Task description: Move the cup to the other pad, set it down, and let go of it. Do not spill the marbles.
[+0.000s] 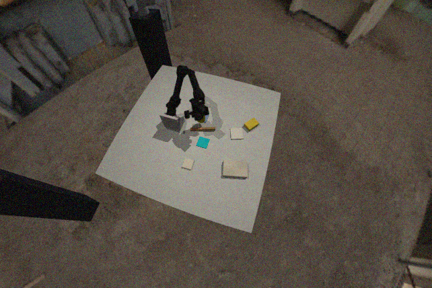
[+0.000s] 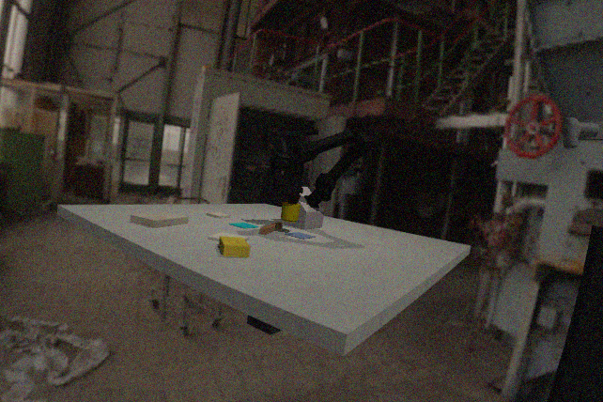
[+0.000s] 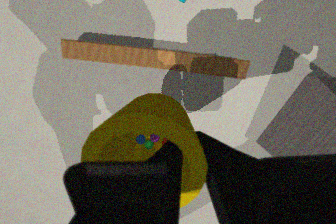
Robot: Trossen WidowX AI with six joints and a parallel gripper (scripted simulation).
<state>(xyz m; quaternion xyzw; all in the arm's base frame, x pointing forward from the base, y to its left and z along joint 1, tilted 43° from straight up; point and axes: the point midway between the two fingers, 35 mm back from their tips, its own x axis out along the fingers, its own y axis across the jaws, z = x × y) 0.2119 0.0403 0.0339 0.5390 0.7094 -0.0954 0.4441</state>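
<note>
No writing or label can be read on anything in these views.

The cup (image 3: 140,145) is the only container in sight. It is a dull yellow, round, open-topped cup, and a few small marbles (image 3: 149,140) lie at its bottom: a blue one, a green one and a purple one, with a reddish one half hidden by a finger. The cup stands nearly upright, with its mouth toward the wrist camera.

The gripper (image 3: 187,165) is closed on the cup's wall: one black finger sits inside the mouth, the other outside against the wall. In the exterior view the cup (image 2: 290,211) hangs just above the table (image 2: 340,284), above a blue pad (image 2: 300,235) that lies flat on the table. In the top view the cup is almost wholly hidden under the gripper (image 1: 198,114), with only a sliver of yellow showing.

A wooden stick (image 3: 150,56) lies flat on the table beyond the cup in the wrist view. A turquoise pad (image 1: 202,142) lies further out, on the far side of the stick from the arm. A grey box (image 1: 171,122) stands near the arm's base. A yellow block (image 1: 251,124), two small pale tiles (image 1: 236,132) (image 1: 188,163) and a larger pale slab (image 1: 235,168) lie well apart from the cup.
</note>
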